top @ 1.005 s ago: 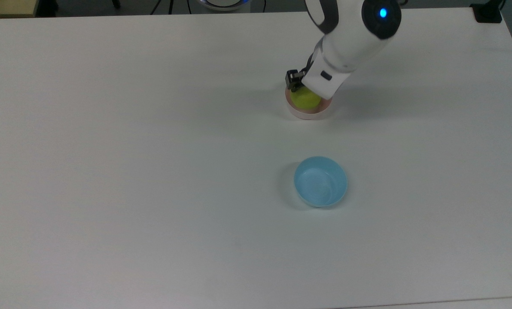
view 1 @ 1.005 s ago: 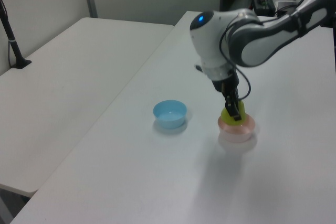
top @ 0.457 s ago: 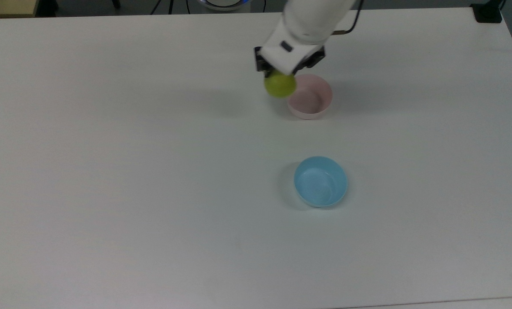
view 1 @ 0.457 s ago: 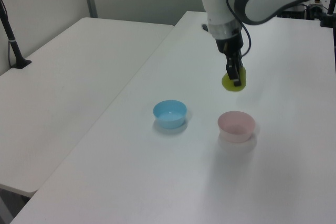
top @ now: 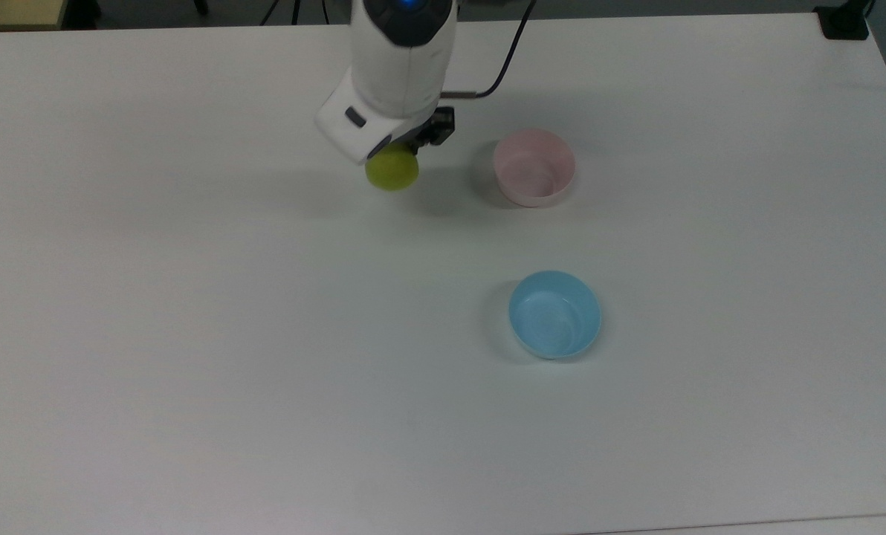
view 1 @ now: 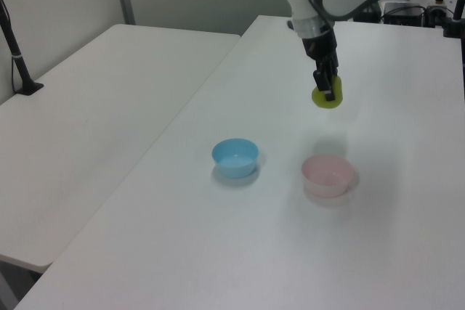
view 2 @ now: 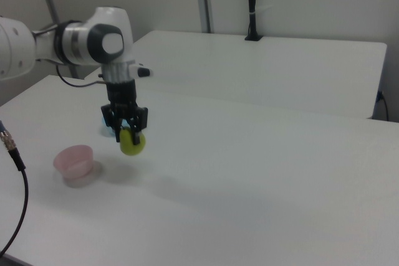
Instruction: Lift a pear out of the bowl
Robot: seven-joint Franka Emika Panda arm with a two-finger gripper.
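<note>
top view: our gripper (top: 397, 152) is clamped on the pear (top: 392, 169), carried left of the bowl (top: 534, 167) | left view: we hold it high above the table (view 1: 218, 252), so it clears the bowl's rim | right view: pear hangs from the fingers, right of the bowl; blue bowl (top: 554, 313) untouched

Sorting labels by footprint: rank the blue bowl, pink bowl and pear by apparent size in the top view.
1. blue bowl
2. pink bowl, only slightly smaller
3. pear, smallest, though it is held above the table, nearer the camera, and partly hidden
</note>
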